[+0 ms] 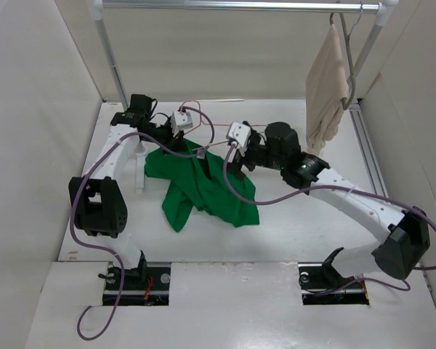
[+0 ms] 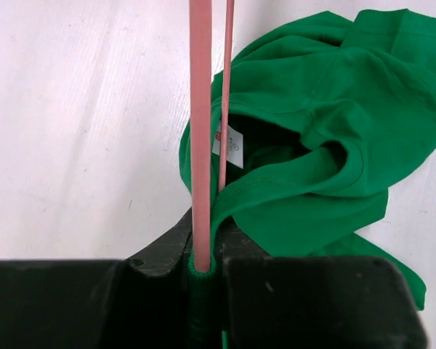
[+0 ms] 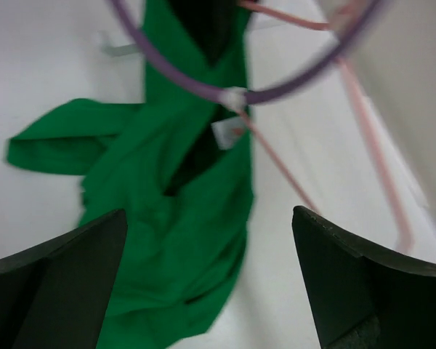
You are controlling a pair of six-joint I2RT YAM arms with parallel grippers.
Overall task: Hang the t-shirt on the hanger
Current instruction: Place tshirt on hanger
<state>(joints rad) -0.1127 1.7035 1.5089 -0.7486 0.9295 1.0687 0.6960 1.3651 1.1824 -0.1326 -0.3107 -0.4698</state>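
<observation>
Pinching hanger (image 2: pixel 200 145) and t-shirt (image 2: pixel 349 109) collar, left claw (image 2: pixel 202 251); right claw (image 3: pixel 207 218) spread wide.

Robot lab — white-walled cell (image 1: pixel 29 109) (overhead clothes rail (image 1: pixel 232 6))

A beige garment (image 1: pixel 327 83) is hung on a grey hanger (image 1: pixel 348 51) at the upper right, and this is hooked over a metal rail (image 1: pixel 240 6) carried across the top. The rail is held up on the left by a slanted metal post (image 1: pixel 110 58). Below, a white table (image 1: pixel 312 240) is enclosed by pale walls (image 1: pixel 29 109) at the sides and back.
</observation>
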